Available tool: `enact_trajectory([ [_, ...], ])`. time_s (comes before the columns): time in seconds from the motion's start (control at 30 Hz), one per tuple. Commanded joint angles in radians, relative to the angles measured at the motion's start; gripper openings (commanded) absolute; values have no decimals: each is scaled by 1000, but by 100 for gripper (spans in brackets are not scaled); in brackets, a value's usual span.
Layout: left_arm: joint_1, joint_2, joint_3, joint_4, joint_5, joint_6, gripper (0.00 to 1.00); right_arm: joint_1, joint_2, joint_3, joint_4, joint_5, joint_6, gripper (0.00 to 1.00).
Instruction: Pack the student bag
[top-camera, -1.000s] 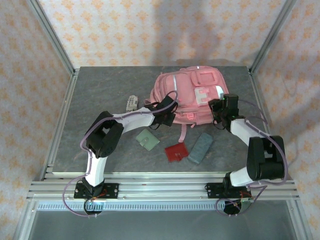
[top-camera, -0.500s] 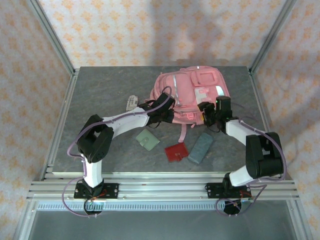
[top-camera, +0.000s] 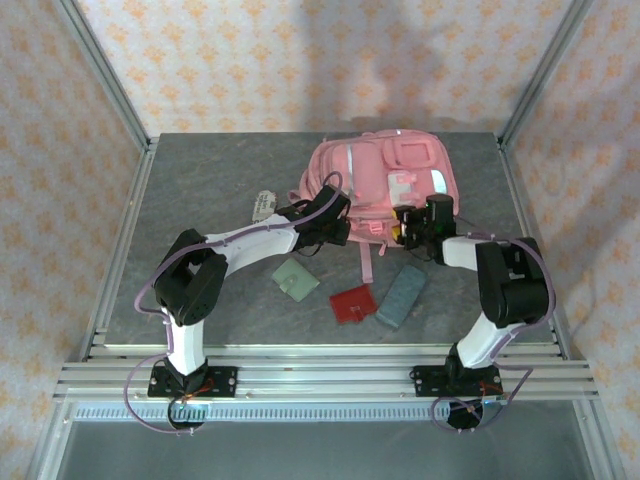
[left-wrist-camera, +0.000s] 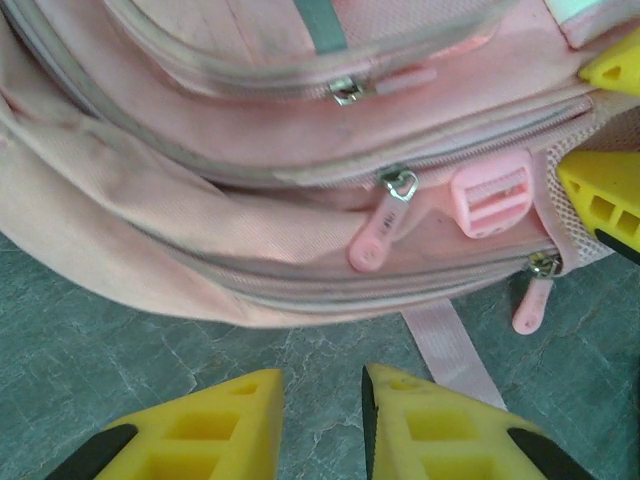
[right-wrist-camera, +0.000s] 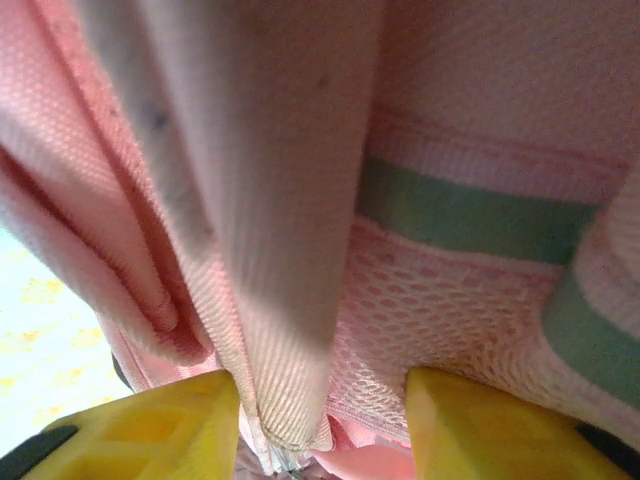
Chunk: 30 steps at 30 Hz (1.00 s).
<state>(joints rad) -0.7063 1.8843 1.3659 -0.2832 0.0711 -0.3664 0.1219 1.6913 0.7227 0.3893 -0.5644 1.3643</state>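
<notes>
Your left claw (left-wrist-camera: 322, 392) sits narrowly parted and empty just before the student bag (left-wrist-camera: 200, 215), your right claw (right-wrist-camera: 320, 388) half-open astride a fold of its fabric.

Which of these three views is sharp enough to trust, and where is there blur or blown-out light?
Top external: evenly lit and sharp, student bag crisp, soft shadow on the back wall. Left wrist: middle zip pull sharp, left hand slightly soft. Right wrist: too close, fabric fold blurred, pale patch at lower left washed out.
</notes>
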Motion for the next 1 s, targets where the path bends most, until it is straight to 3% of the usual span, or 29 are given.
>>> enact_trajectory([
  [0.0,-7,-29,-17,9,2,-11,28,-5,27,23,-73,98,84,45],
  [0.03,-7,-30,-20,13,5,-12,28,-4,31,31,-112,129,66,39],
  [0.13,-7,-31,-16,14,9,-13,28,-14,56,24,-124,166,30,7],
  [0.17,-7,-31,-12,13,9,-12,28,-16,67,21,-113,157,19,1],
  [0.33,-7,-42,15,9,3,-11,29,-16,34,6,-4,109,-26,0],
  [0.47,-7,-55,54,3,-1,-2,41,-16,-83,38,69,79,-70,0],
  [0.73,-6,-106,84,62,-53,24,46,-28,-234,90,188,7,-66,0],
  [0.97,-2,12,65,140,-82,50,45,-28,-239,16,396,-35,27,0],
])
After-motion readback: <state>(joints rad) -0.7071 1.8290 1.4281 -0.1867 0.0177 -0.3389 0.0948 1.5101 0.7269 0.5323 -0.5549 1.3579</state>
